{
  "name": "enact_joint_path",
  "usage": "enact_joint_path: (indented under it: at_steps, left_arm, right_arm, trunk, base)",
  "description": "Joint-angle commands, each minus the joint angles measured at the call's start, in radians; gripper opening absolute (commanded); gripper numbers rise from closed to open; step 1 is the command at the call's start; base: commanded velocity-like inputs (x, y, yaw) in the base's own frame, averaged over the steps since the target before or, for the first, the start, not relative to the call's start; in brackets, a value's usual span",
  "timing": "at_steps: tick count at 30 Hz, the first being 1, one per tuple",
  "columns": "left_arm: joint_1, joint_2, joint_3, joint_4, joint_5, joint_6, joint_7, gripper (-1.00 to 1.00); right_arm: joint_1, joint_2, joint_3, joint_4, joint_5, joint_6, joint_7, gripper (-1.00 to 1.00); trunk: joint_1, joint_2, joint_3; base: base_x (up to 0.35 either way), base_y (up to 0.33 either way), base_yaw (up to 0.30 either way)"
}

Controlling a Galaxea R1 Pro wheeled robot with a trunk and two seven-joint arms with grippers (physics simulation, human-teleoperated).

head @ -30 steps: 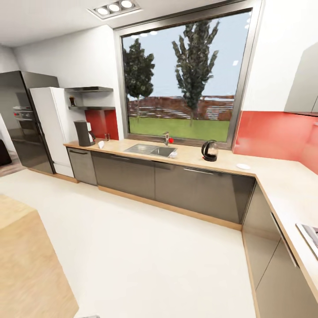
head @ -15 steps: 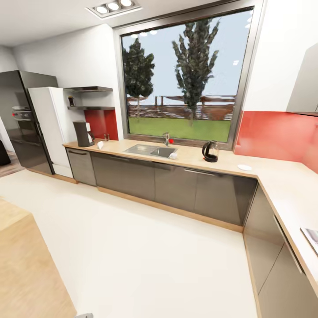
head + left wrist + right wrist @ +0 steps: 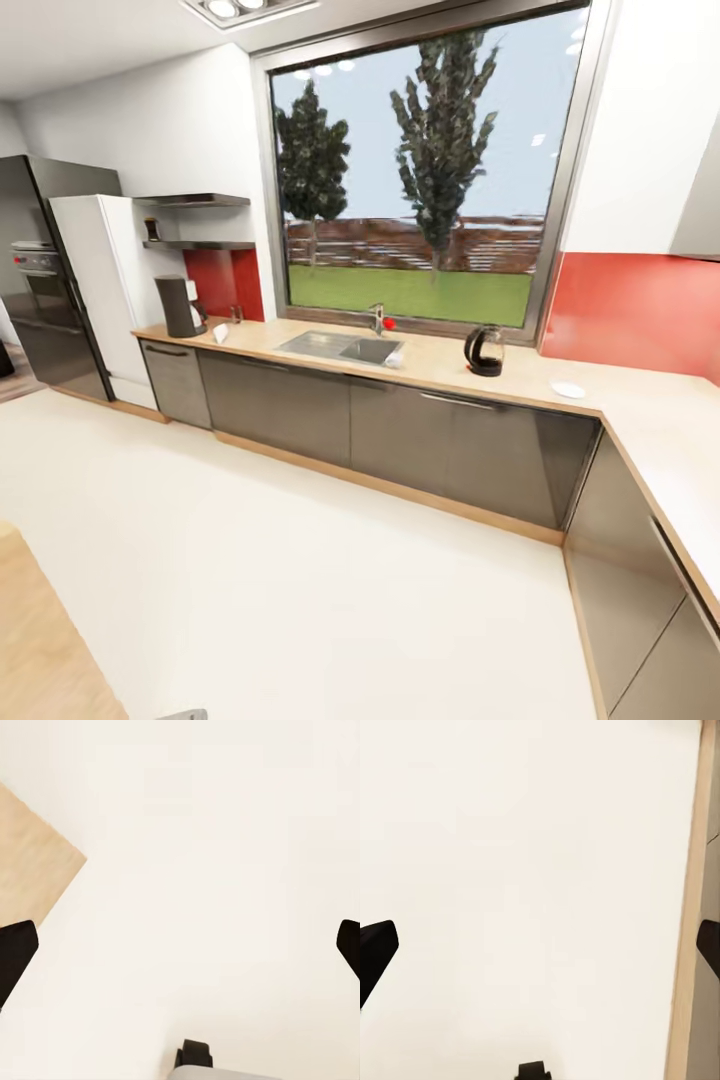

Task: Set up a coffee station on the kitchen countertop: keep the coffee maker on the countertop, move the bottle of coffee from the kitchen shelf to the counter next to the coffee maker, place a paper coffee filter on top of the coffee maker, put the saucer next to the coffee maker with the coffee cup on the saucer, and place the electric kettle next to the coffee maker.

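Kitchen tabletop (image 3: pixel 440 362) is carrying the coffee maker (image 3: pixel 178 306) far left, electric kettle (image 3: pixel 485 351) and saucer (image 3: pixel 568 390) right. Left gripper (image 3: pixel 180 945) and right gripper (image 3: pixel 540 952) fingers are hanging released over the floor (image 3: pixel 300 570).

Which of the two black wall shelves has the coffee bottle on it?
The lower kitchen shelf, just above the coffee maker. The bottle of coffee stands at its left end; the upper shelf carries nothing I can make out.

One countertop (image 3: pixel 520 385) carries one coffee maker (image 3: pixel 179 306), one kettle (image 3: pixel 485 351), one saucer (image 3: pixel 568 390) and one sink (image 3: pixel 340 347). Two black shelves (image 3: pixel 196 200) hang above its left end, the lower holding one small bottle (image 3: pixel 152 229).
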Motion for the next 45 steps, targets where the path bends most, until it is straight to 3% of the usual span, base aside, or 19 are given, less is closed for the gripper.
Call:
enact_joint_path:
  at_steps: [1,24,37,45]
  left_arm:
    - [0.000,0.001,0.003,0.001,-0.001,-0.004,0.000,1.00]
    - [0.000,0.016,0.003,0.001,0.000,-0.004,0.001,1.00]
    - [0.001,0.014,0.003,0.001,0.000,-0.004,0.000,1.00]
    - [0.001,0.014,0.002,0.001,-0.001,-0.004,-0.001,1.00]
  right_arm:
    - [0.000,0.000,-0.001,0.001,0.001,-0.003,0.000,1.00]
    - [0.000,-0.002,-0.003,-0.004,-0.001,-0.002,0.006,1.00]
    - [0.000,-0.002,-0.002,-0.001,0.001,-0.002,0.002,1.00]
    - [0.000,-0.002,-0.001,-0.001,0.001,-0.002,0.002,1.00]
  trunk:
    - [0.001,0.000,0.000]
    - [0.001,0.000,0.000]
    - [0.001,0.000,-0.002]
    - [0.001,0.000,-0.003]
  base:
    - [0.335,0.000,0.000]
    - [0.335,0.008,0.003]
    - [0.335,0.074,0.221]
    - [0.335,0.003,0.028]
